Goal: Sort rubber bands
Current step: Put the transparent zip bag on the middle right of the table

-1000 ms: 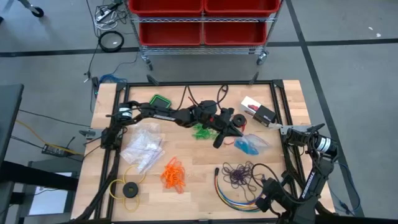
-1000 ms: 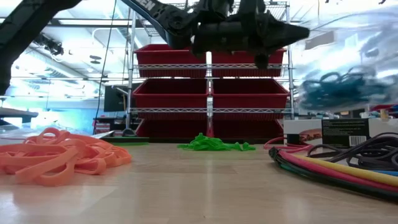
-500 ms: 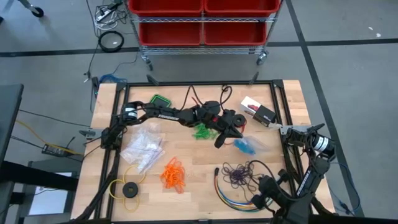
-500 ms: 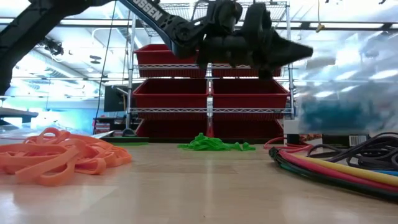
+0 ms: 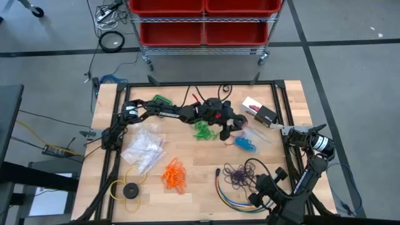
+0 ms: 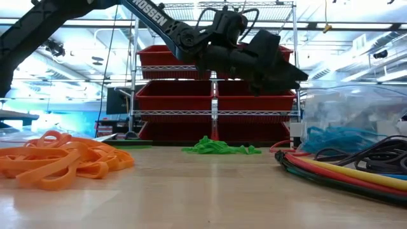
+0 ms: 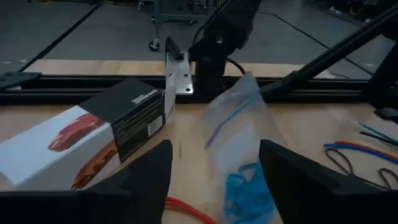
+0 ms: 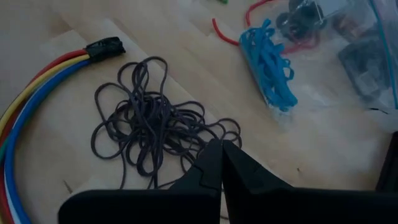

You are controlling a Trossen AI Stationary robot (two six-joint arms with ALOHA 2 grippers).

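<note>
Blue rubber bands lie inside a clear bag that rests on the table right of centre. My left gripper hovers open just above and behind that bag, one finger on either side, touching nothing. Green rubber bands lie mid-table and orange ones nearer the front. A tangle of dark purple bands lies front right. My right gripper is shut in the air above the tangle's near edge.
A bundle of coloured cables curves beside the purple bands. A white and black box sits at the far right, an empty clear bag at the left, a yellow ring with a black disc at the front left. Red bins stand beyond the table.
My left gripper has tipped downward, sunk a little and let go of the bag of blue bands. The bag has dropped from the air onto the table. My right gripper has drifted slightly along the table's near side toward the purple bands.
</note>
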